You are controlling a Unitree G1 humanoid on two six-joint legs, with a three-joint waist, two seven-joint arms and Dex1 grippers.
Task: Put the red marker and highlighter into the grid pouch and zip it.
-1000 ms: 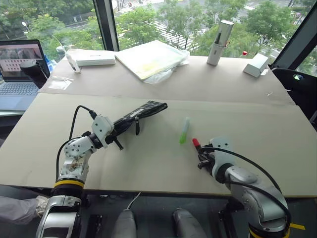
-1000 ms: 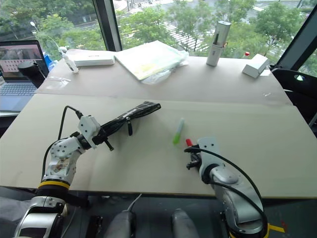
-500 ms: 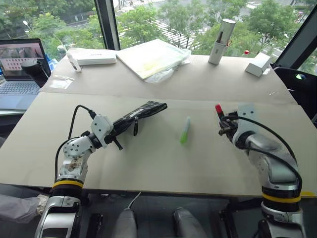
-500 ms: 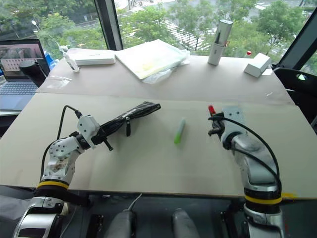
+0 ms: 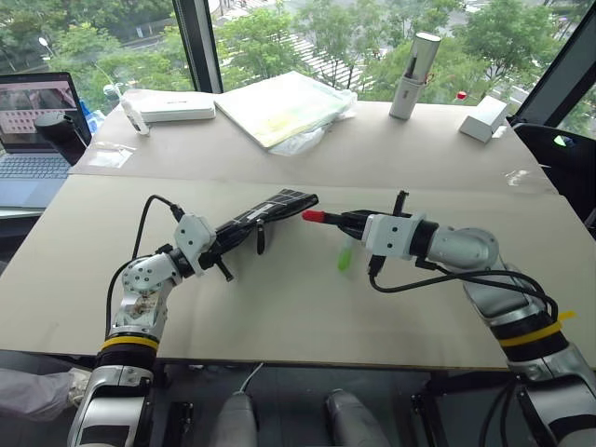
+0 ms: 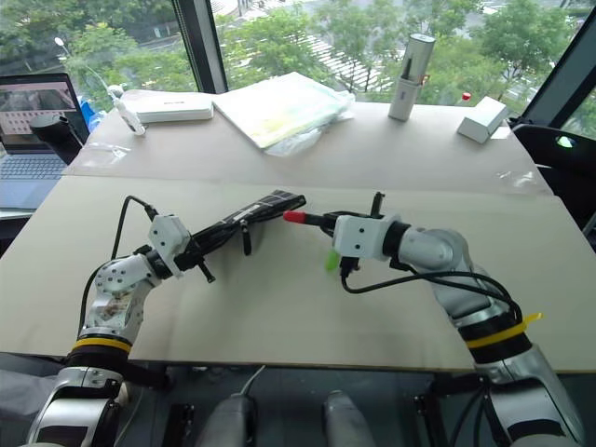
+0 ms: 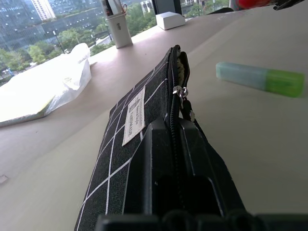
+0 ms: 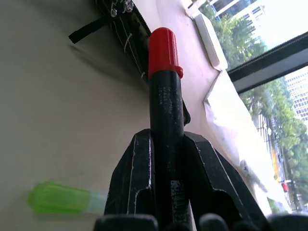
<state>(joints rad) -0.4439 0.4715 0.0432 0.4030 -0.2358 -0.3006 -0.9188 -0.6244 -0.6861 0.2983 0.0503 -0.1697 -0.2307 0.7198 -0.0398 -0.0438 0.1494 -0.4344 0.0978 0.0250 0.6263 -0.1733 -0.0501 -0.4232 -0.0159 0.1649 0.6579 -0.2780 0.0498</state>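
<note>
Now the right gripper (image 5: 352,222) pinches the red marker (image 5: 326,217), its cap just beside the grid pouch (image 5: 265,213), which the left gripper (image 5: 216,250) clamps; the highlighter (image 5: 345,255) lies on the table (image 5: 279,307)

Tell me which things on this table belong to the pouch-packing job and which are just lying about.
Part of the job:
- red marker, held in the right gripper
- highlighter, lying on the table
- grid pouch, held by the left gripper

Just lying about:
- laptop
- flat white box
- plastic-wrapped pad
- silver cylinder
- small white box
</note>
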